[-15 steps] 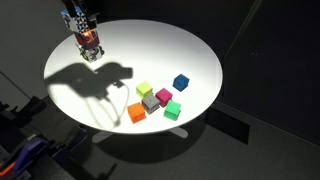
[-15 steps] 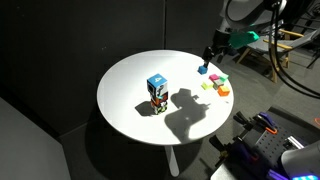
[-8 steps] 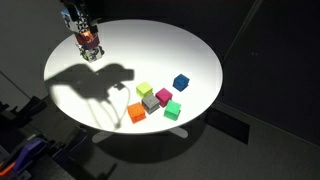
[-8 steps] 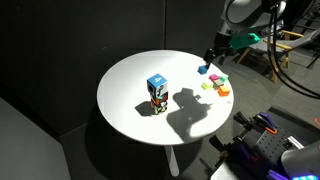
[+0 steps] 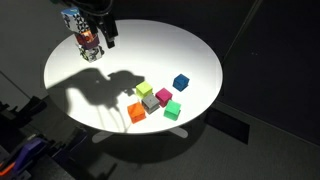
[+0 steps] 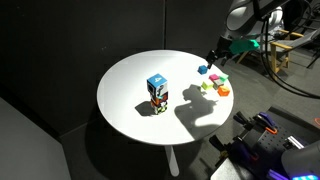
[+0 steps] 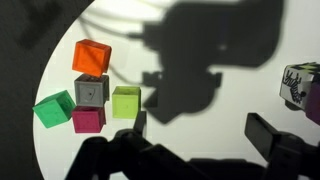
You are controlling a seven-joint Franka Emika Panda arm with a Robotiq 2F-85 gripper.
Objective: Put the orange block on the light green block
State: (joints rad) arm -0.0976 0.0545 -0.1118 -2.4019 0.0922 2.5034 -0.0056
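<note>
Matte orange block sitting beside grey cube, light green block, magenta cube, green cube crowding it, jaws gaping wide, empty.

End effector is a dark silhouette — cut off at the wrist view's bottom edge.
</note>
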